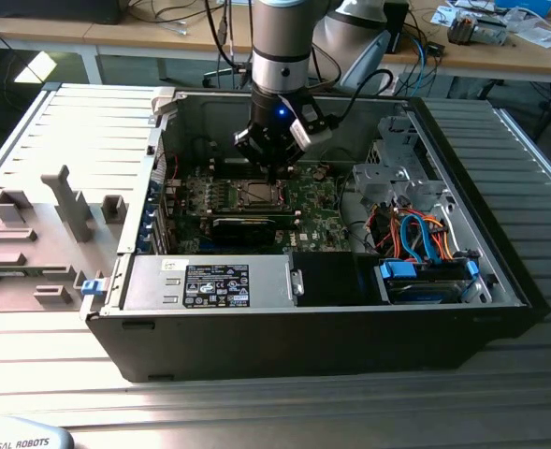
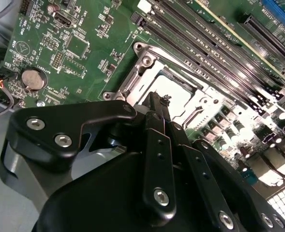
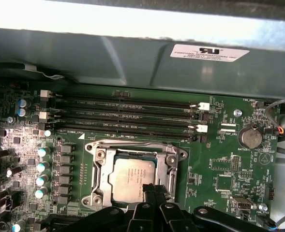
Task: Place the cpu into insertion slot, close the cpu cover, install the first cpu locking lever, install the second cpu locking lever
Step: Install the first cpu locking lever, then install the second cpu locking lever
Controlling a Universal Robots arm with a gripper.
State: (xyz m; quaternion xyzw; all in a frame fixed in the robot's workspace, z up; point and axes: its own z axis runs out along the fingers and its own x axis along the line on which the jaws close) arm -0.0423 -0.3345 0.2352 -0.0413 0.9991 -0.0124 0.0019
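Observation:
The cpu [image 3: 130, 174], a silvery square chip, lies flat in the insertion slot [image 1: 240, 198] on the green motherboard. The cpu cover [image 3: 98, 166], a silvery frame with a square window, is folded down around it. My gripper [image 3: 152, 189] hangs just over the right edge of the chip. Its black fingers are pressed together, and I see nothing between them. In the second wrist view the gripper [image 2: 157, 99] tip points at the cpu [image 2: 178, 94] inside the cover [image 2: 147, 65]. In the exterior view the gripper [image 1: 273, 178] reaches down into the open computer case onto the socket.
Long black memory slots [image 3: 127, 116] run beside the socket, under the case wall [image 3: 132, 58]. A coin battery [image 3: 250, 137] sits on the board. A black card [image 1: 247, 227], a power supply [image 1: 210, 281] and a cabled drive cage [image 1: 425, 243] crowd the case. Grey fixtures [image 1: 65, 201] stand outside it.

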